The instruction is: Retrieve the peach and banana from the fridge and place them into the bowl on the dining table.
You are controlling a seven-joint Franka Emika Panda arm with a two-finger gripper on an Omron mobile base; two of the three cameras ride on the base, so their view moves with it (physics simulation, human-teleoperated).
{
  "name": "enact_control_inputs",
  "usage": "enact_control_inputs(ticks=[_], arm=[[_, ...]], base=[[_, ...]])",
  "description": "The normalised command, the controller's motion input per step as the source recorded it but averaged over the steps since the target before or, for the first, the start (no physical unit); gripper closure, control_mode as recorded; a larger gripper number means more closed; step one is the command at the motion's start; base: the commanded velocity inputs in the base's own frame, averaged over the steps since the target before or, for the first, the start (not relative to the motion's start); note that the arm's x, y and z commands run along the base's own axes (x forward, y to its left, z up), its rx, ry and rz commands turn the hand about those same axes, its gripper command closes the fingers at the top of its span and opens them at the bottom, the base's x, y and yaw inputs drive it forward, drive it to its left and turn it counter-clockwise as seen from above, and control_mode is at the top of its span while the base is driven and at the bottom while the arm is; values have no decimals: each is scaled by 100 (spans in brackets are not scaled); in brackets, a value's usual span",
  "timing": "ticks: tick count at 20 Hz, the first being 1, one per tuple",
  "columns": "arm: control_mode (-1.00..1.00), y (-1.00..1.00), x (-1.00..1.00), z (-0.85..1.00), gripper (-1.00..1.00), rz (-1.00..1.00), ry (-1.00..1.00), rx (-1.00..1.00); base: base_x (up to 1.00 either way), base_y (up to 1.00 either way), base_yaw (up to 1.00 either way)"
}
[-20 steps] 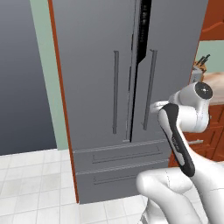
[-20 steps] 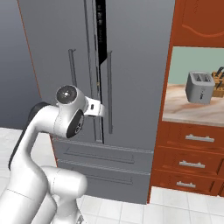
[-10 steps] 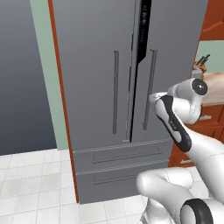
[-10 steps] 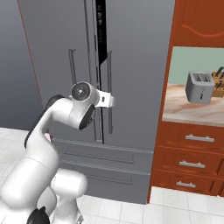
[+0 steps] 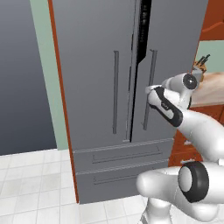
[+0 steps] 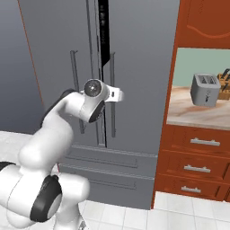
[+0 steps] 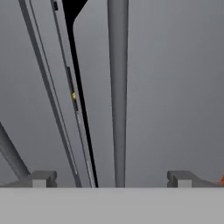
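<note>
The tall grey fridge (image 5: 96, 87) (image 6: 139, 67) stands right in front of me, its right door a crack ajar with a dark gap (image 7: 78, 109) showing. My gripper (image 7: 111, 178) is open, and the right door's vertical bar handle (image 7: 118, 87) is still ahead of its two fingertips (image 7: 41, 178), lined up with the gap between them. From the base views the gripper (image 5: 149, 92) (image 6: 117, 95) sits at mid-height of that handle (image 5: 151, 70) (image 6: 112, 76). The peach and banana are hidden behind the doors. The bowl and dining table are out of view.
Right of the fridge is a red-brown wooden cabinet with drawers (image 6: 197, 152) and a counter carrying a toaster (image 6: 204, 90) and a knife block (image 6: 223, 81). A dark grey panel (image 5: 22, 87) flanks the fridge on the left. White tiled floor (image 5: 30, 188) lies below.
The arm has stretched forward and brought the hand from lower in front of the fridge doors up towards the right door's handle. The jaws stayed open. The door has not moved.
</note>
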Motion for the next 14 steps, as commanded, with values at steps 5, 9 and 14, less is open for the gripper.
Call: enact_control_inputs(ticks=[5, 9, 14], arm=[[-100, 0, 76, 2, -100, 0, 0, 0], [-100, -6, 71, 0, -100, 0, 0, 1], [-100, -20, 68, 0, -100, 0, 0, 2]], base=[[0, 0, 0], [0, 0, 0], [0, 0, 0]])
